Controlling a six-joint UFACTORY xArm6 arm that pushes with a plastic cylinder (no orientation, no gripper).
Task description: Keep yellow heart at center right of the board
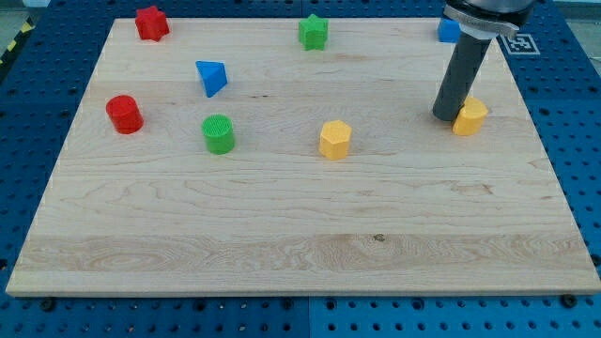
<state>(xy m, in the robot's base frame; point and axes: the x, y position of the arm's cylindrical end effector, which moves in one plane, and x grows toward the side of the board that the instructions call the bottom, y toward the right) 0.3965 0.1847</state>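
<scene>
The yellow heart (470, 116) lies at the centre right of the wooden board (300, 244). My tip (445, 117) rests on the board just left of the heart, touching or nearly touching its left side. The dark rod rises from there toward the view's top right.
A yellow hexagon (334, 139) sits near the middle. A green cylinder (219, 133), a red cylinder (123, 114) and a blue triangle (211, 77) are at the left. A red star (151, 23), a green star (314, 32) and a partly hidden blue block (448, 31) lie along the top.
</scene>
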